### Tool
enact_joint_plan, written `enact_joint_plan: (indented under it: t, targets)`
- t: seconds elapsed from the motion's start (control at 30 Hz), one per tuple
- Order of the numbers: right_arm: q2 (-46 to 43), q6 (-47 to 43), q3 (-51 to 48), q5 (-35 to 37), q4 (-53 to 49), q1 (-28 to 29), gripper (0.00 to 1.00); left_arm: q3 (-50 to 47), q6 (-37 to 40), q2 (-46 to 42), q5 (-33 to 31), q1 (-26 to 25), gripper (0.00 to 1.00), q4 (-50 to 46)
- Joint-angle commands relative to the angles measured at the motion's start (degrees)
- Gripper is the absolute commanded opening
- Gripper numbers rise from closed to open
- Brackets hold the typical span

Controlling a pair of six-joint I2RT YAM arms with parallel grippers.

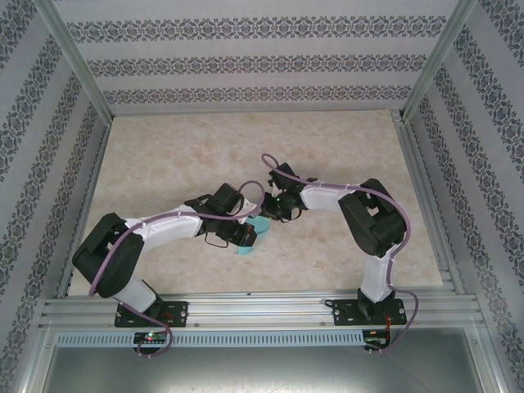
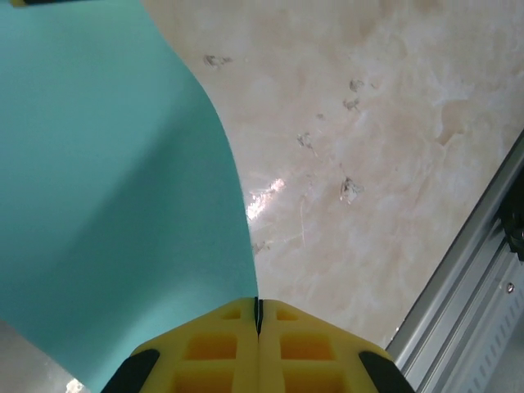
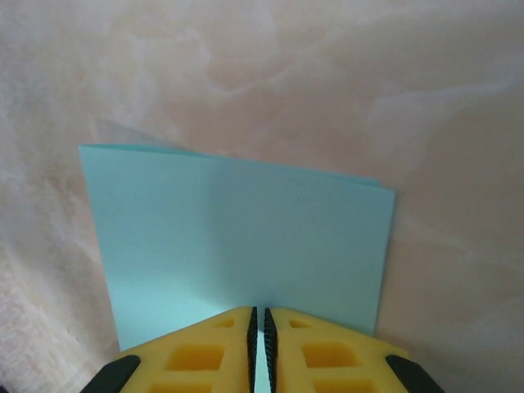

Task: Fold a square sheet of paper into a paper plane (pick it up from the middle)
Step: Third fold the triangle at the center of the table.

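Observation:
The square sheet of paper [image 1: 248, 246] is turquoise and hangs just above the tabletop between my two grippers, mostly hidden under them in the top view. My left gripper [image 1: 247, 236] is shut on the sheet. In the left wrist view the paper [image 2: 106, 188] curves up and to the left from the closed yellow fingertips [image 2: 258, 301]. My right gripper [image 1: 275, 214] meets it from the right. In the right wrist view the sheet [image 3: 237, 237] looks folded double into a rectangle, and it runs on beneath the fingertips and shows through the narrow slit between them.
The marble-patterned tabletop [image 1: 246, 147] lies under both arms. An aluminium rail [image 2: 463, 266] runs along the table's edge close to the left gripper. Patterned walls [image 1: 246, 57] and metal posts enclose the table at the back and sides.

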Motion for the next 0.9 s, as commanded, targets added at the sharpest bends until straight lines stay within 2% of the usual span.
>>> enact_joint_plan:
  t: [0.0, 0.43, 0.87]
  targets:
    - [1.9, -2.9, 0.57, 1.78, -3.65, -0.49, 0.14, 2.06, -0.84, 1.66, 0.93, 1.65, 0.02, -1.48]
    - [2.33, -2.64, -0.09, 1.54, -2.87, -0.4, 0.14, 4.19, -1.4, 5.71, -2.08, 4.64, 0.04, -2.83]
    - [2.48, -1.16, -0.61, 1.24, -1.88, 0.21, 0.15, 4.03, -1.55, 6.77, -4.93, 5.13, 0.05, -2.47]
